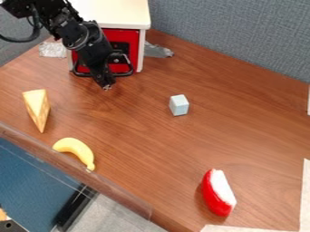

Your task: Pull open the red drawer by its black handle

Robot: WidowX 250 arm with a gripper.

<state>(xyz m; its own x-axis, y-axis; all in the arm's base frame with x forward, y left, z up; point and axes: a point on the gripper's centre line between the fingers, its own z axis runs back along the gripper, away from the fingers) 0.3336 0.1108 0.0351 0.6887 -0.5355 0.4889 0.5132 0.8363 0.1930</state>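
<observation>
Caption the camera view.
Claw near red-fronted box; yellow wedge, banana, pale block, red-white piece on wooden table.

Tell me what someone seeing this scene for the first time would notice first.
Probably the red and white toy piece lying alone toward the lower right of the brown tabletop. Next, the bright yellow banana near the table's front edge at lower left, and the black arm at upper left, its gripper hanging in front of a red-fronted box.
</observation>
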